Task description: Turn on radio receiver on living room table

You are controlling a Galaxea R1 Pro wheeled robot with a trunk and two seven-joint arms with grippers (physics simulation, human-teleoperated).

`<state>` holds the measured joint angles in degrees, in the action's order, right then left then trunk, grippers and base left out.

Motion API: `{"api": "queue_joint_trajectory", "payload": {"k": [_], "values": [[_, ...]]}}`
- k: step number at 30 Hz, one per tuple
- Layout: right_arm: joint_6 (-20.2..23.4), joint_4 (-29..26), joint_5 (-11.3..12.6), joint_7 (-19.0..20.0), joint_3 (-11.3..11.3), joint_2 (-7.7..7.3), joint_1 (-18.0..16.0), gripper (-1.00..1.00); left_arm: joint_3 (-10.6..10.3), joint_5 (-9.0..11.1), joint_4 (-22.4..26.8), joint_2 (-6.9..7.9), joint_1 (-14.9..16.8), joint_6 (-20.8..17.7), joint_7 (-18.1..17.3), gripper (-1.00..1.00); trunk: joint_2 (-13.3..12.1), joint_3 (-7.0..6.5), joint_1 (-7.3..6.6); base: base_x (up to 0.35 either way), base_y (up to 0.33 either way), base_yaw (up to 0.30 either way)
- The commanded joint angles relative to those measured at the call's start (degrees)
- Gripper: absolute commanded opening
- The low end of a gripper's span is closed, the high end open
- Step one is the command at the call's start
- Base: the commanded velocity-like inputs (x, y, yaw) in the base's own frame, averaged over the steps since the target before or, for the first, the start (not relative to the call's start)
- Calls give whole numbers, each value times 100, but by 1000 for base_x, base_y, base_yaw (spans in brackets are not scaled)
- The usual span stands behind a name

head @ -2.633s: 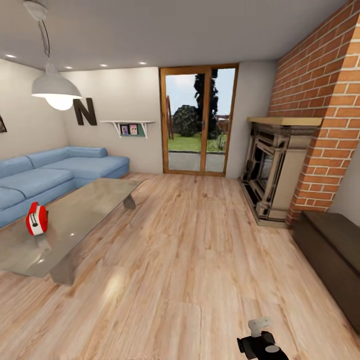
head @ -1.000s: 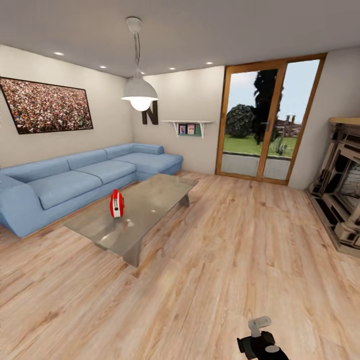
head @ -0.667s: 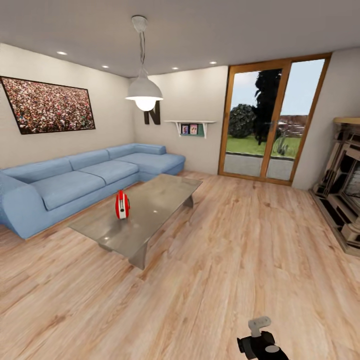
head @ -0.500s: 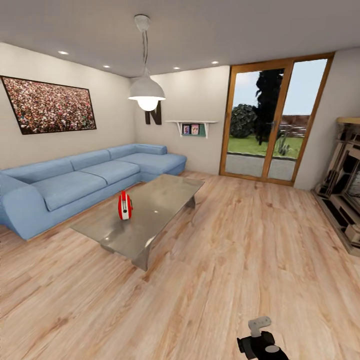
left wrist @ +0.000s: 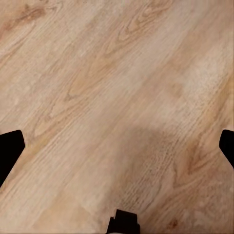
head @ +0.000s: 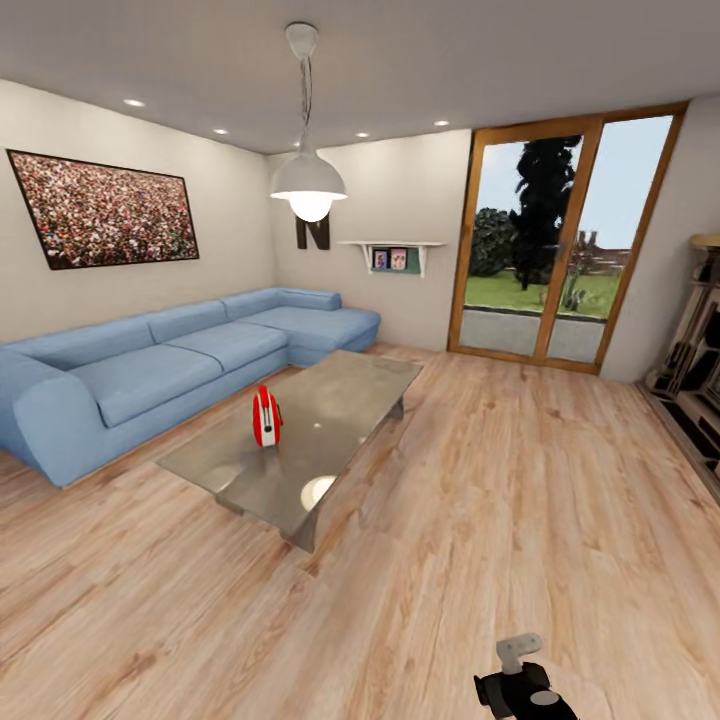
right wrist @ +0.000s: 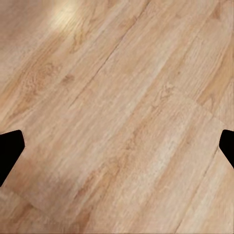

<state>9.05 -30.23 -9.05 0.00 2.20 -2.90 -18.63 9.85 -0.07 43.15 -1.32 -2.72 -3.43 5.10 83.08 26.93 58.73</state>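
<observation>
Wood plank floor (head: 470, 520) across the living room, beige walls around. Blue corner sofa (head: 150, 370) along the left wall, just beside the table (head: 340, 400). Glossy grey-beige top, long axis running from near left toward the glass doors (head: 560, 240) at the far right. White pendant lamp (head: 309, 185) hanging above the far end of the table. Framed picture (head: 105, 210) of a crowd on the left wall. Dark letter "N" (head: 313, 232) on the far wall, partly behind the lamp; small shelf (head: 391, 246) with two pictures beside it, too small to read. Part of a fireplace surround (head: 695, 350) at the right edge.

Red radio (head: 265, 417) upright on the near half of the table, seen nearly edge-on, white band toward the camera, thin handle on top; dial side not clear.

Left gripper (left wrist: 117, 146) over bare floor, dark fingers (left wrist: 9, 151) spread wide at both edges, holding nothing. Right gripper (right wrist: 117, 151) likewise spread wide over the planks, fingers (right wrist: 9, 151) touching nothing
</observation>
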Motion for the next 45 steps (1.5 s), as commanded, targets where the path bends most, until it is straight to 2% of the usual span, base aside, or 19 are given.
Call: {"api": "queue_joint_trajectory", "payload": {"k": [1,4,8,20,36,45], "values": [[0,0,0,0,0,0,0,100,61,3,0,0,0,0,-2,100,0,0,0,180,277,0],[0,0,0,0,0,0,0,100,226,12,0,0,0,0,-7,100,0,0,0,204,262,0],[0,0,0,0,0,0,0,100,288,14,0,0,0,-1,-10,100,0,0,0,244,235,0],[0,4,0,0,4,0,0,100,298,15,-2,0,0,-9,-62,100,0,0,0,255,227,-16],[-2,8,0,0,9,0,0,100,298,15,0,0,0,-11,-70,100,0,0,0,248,235,-240],[-243,15,10,-16,9,0,0,100,298,15,-1,0,0,-18,-70,100,0,0,0,214,266,-25]]}}
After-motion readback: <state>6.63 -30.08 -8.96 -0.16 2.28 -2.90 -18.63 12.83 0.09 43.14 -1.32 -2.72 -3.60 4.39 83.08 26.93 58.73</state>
